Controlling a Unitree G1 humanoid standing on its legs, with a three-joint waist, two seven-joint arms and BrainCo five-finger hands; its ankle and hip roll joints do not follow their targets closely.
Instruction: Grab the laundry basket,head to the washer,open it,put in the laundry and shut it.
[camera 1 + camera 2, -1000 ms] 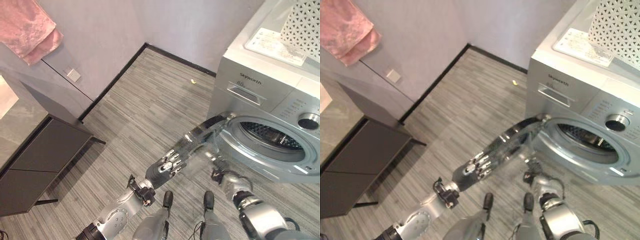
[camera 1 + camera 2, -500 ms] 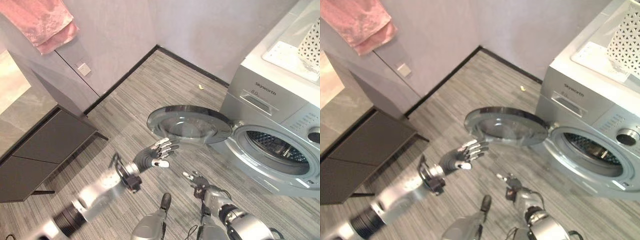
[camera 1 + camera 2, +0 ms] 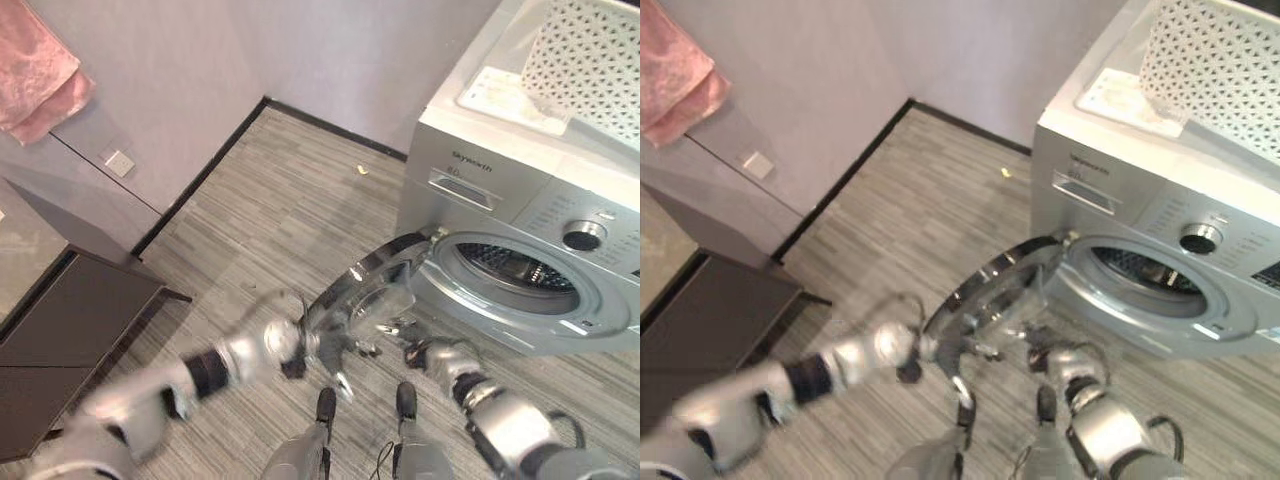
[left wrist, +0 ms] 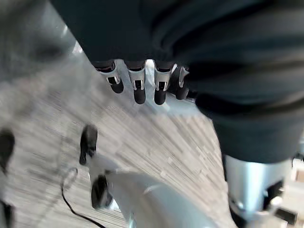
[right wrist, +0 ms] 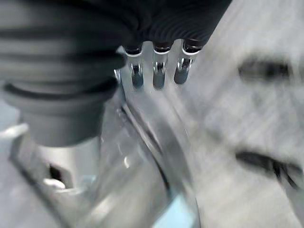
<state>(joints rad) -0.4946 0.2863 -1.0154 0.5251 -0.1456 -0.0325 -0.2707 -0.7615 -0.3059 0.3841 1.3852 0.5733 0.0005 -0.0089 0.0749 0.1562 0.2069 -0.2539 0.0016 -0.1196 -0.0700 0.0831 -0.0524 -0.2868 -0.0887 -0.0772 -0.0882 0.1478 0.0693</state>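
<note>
Washer (image 3: 520,190) door (image 3: 365,290) swung further round than a moment ago. Left hand (image 3: 285,345) at door edge (grip too blurred to tell). Right hand (image 5: 156,71) open, holding nothing. Basket (image 3: 585,60) on washer top, not emptied yet.

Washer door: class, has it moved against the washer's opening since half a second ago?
Yes. The washer door has swung in toward the drum opening, now partly closed, with the left hand at its edge.

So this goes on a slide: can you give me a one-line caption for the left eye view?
Washer door open, white basket on top, both hands low by the door.
</note>
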